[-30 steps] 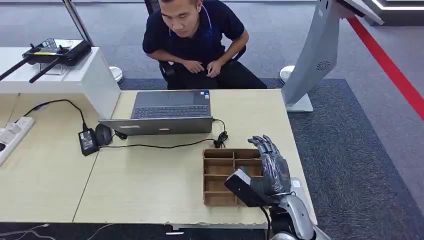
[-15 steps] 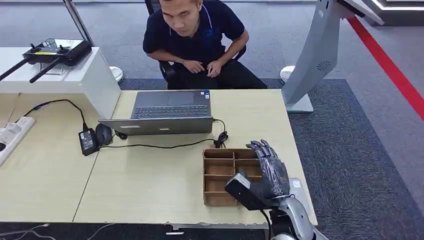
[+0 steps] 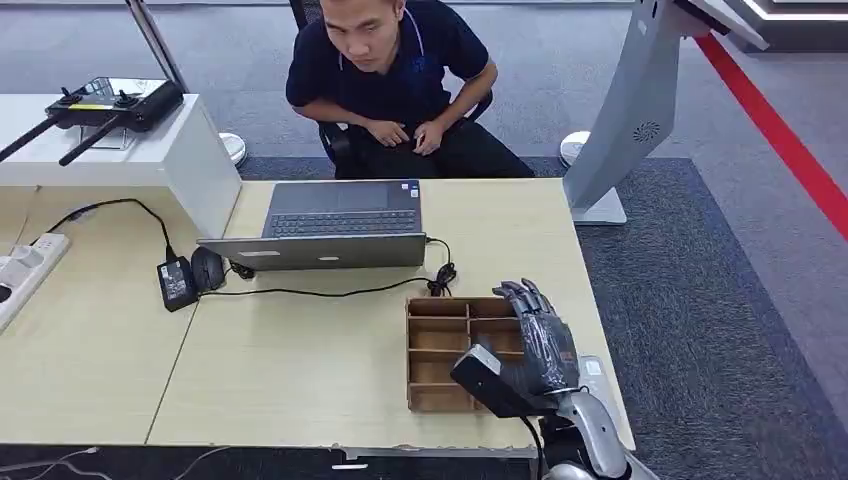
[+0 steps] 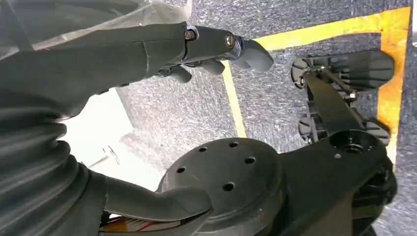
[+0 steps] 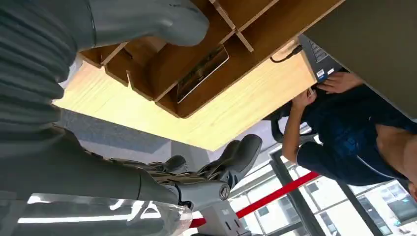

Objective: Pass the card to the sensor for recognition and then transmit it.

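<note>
The right hand point(image 3: 538, 335) hovers released, fingers apart, over the wooden divider tray point(image 3: 437, 352) near the surface's point(image 3: 300, 370) right edge. A card point(image 5: 202, 73) lies in one compartment. The left hand point(image 4: 123, 54) hangs released above the floor.

My right hand point(image 3: 540, 340) hovers palm-down, fingers point(image 3: 524, 296) loosely spread, holding nothing. My left hand point(image 4: 88, 59) hangs low, fingers point(image 4: 246, 49) loosely extended, empty.

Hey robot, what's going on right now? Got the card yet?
Right hand open above brown divided wooden tray, holding nothing. Flat card lying in a tray compartment. Left hand hanging empty. Nothing blocking.
</note>
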You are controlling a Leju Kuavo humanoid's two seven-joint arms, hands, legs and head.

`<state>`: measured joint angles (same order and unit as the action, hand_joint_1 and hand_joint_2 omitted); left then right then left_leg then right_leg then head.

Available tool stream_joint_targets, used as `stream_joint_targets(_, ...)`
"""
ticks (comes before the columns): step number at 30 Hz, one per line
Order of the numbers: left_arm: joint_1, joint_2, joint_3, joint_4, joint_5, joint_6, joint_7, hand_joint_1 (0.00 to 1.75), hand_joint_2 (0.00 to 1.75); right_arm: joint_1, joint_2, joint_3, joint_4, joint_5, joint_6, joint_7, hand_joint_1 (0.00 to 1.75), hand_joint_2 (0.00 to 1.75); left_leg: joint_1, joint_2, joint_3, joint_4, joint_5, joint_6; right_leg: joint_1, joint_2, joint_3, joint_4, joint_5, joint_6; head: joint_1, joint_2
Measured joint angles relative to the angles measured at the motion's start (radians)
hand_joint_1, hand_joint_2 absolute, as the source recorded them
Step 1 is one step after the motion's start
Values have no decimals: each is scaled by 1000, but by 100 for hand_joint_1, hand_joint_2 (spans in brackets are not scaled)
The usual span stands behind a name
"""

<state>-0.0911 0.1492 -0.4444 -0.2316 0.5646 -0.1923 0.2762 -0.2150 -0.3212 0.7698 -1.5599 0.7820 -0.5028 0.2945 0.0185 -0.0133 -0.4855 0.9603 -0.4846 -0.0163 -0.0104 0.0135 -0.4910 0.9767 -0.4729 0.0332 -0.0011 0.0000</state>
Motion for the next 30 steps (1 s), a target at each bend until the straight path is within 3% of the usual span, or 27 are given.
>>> stream_joint_targets(18, 1, 6, 19, 0, -10, 20, -14, 0, 175, 1, 0, -1, 0, 18, 1, 9, 51, 175, 0, 0, 0, 0, 0, 0, 0, 0, 0, 0, 0, 0, 0, 0)
stream_joint_targets(19, 0, 2, 11, 0, -61, 66, -53, 0, 175, 2, 0, -1, 0, 28, 0, 22, 51, 175, 0, 0, 0, 0, 0, 0, 0, 0, -1, 0, 0, 0, 0, 0)
stream_joint_targets(20, -1, -6, -10, 0, -170, 172, -113, 0, 175, 4, 0, -2, -1, 40, -2, 41, 49, 175, 0, 0, 0, 0, 0, 0, 0, 0, -1, 0, 0, 0, 0, 0)
stream_joint_targets(21, -3, -26, -45, 0, -308, 308, -142, 0, 175, 6, 0, -2, -2, 54, -4, 63, 49, 175, -1, 0, 0, 0, 0, 0, -1, 0, 0, 0, 0, 0, 0, 0)
stream_joint_targets(22, -4, -52, -103, -1, -508, 523, -141, 0, 175, 10, 0, -2, -3, 64, -5, 78, 51, 175, -1, 1, 0, 0, 0, 0, -1, 0, -1, 0, 0, 0, 0, 0)
stream_joint_targets(23, -2, -76, -153, -2, -640, 695, -133, 0, 175, 14, 1, -2, -6, 69, -5, 87, 49, 175, -2, 0, 0, 0, 0, 0, -2, 0, -1, 0, 0, 0, -1, 0)
stream_joint_targets(24, -3, -98, -199, -4, -738, 840, -129, 0, 175, 16, 1, -1, -9, 72, -5, 93, 49, 175, -3, 0, -1, 0, 0, 0, -2, 0, 0, 0, 0, 0, 0, 0)
stream_joint_targets(25, -6, -109, -229, -4, -786, 917, -125, 0, 175, 16, 1, -1, -9, 72, -5, 96, 49, 175, -3, 0, -1, 0, 0, 0, -2, 0, -1, 0, 0, 0, 0, 0)
stream_joint_targets(26, -8, -124, -262, -5, -786, 963, -124, 0, 175, 16, 1, -1, -9, 72, -5, 98, 47, 175, -3, 0, -1, 0, 0, 0, -2, 0, 0, 0, 0, 0, 0, 0)
stream_joint_targets(30, -13, -145, -353, -6, -733, 858, -127, 0, 175, 16, 2, -1, -4, 71, -7, 102, 47, 175, -3, 0, -1, 1, 0, 1, -3, 1, -1, 0, 0, 1, 0, 0)
